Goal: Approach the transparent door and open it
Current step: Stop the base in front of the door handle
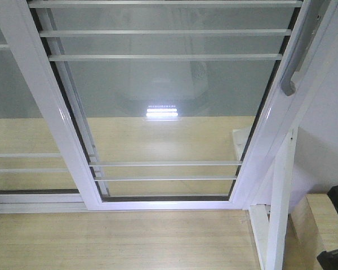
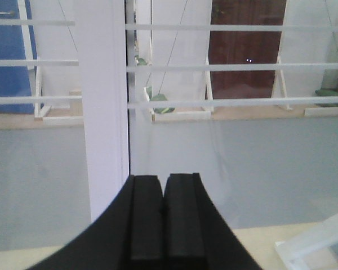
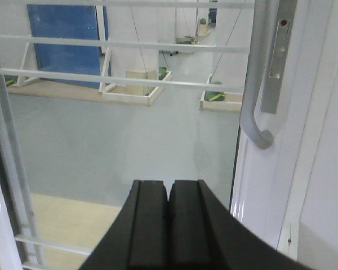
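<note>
Left gripper (image 2: 163, 222): my pads are pressed together and empty, facing a white post (image 2: 104, 112). Right gripper (image 3: 169, 222): likewise closed and empty. The door (image 3: 310, 112) stands ahead, its handle (image 3: 254, 84) up-right, apart. Risk: closed pads glance off the handle or strike glass.

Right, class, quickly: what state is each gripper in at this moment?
Left gripper: closed, holding nothing.
Right gripper: closed, holding nothing, not touching the pull handle.
</note>
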### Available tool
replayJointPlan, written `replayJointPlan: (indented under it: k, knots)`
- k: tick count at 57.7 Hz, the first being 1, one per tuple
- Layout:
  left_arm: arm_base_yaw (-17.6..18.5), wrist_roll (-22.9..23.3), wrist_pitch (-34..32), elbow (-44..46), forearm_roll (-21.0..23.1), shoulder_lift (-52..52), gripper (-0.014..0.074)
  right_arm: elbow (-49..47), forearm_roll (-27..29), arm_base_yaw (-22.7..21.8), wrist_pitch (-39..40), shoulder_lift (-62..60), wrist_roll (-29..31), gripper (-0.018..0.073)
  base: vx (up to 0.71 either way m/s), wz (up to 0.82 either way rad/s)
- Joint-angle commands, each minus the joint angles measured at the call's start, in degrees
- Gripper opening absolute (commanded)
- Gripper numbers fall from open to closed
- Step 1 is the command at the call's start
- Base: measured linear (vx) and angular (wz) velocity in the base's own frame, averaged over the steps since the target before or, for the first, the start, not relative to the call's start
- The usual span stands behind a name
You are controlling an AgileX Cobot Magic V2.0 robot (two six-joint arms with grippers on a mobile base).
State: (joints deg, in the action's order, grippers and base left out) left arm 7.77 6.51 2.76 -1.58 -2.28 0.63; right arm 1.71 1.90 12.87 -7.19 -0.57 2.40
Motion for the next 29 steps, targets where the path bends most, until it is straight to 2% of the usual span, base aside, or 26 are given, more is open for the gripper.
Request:
replayJointPlan:
  k: [1, 7, 14, 22, 29]
  knots:
    - [0.12, 2.48, -9.92, -1.27, 2.28, 0.75, -0.0003, -0.60, -0.49, -0.12, 7.50, -0.80, 0.62, -0.0001, 0.00, 0.00]
    - [0.12, 2.93, -10.49, 1.99, 2.92, 0.62, -0.0003, -4.90, -1.09, -0.12, 7.19, -0.80, 1.96, -0.0001, 0.00, 0.00]
    - [0.12, 2.22, -7.94, 9.47, 2.85, -2.04, -0.0003, -13.32, -2.35, -0.12, 2.28, 1.33, 4.05, -0.0001, 0.00, 0.00]
    - [0.12, -0.99, -6.78, 18.72, 2.85, -12.58, -0.0003, -26.62, -6.22, -0.12, -5.44, 11.43, 4.00, -0.0001, 0.00, 0.00]
    - [0.12, -2.10, -6.93, 27.65, 2.91, -24.75, -0.0003, -37.52, -8.28, -0.12, -7.39, 22.20, 4.00, -0.0001, 0.00, 0.00]
